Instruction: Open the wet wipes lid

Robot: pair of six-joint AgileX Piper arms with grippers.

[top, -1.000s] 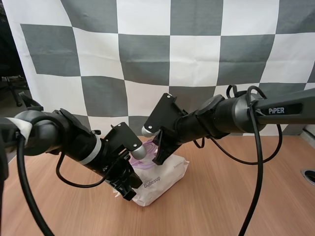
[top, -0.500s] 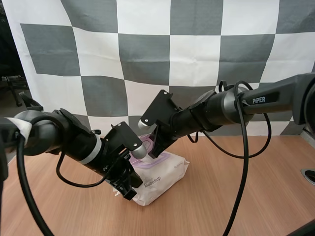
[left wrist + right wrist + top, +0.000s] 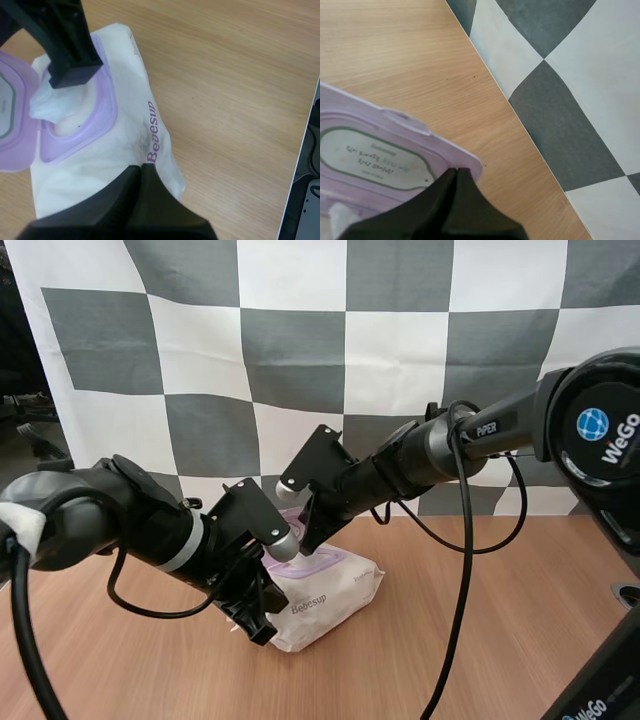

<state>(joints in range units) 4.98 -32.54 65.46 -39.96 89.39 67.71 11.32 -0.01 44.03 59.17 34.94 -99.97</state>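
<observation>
Okay, so over the last second my right fingers (image 3: 303,532) have swung up and back toward the far side, taking the flap with them. The pale purple hinged plastic lid (image 3: 12,117) of the white soft wet wipes pack with purple lettering (image 3: 335,590) now stands raised, tipped partway back, off to the side of its purple frame. A white wipe (image 3: 50,100) is poking up out of the opening. As far as I can judge, the lid is open and the job is basically done.

The right fingers are clenched together into one dark wedge, holding nothing, with the tips sitting right at the rim of the raised lid. From the left wrist camera, one of them hangs just over the opening.

The left fingers (image 3: 140,172) are also pressed together, not pinching anything. They're down on the near end of the pack, apparently pinning it to the wooden surface (image 3: 470,640).

The pack itself lies flat on the surface between the two arms — lettering facing up.
</observation>
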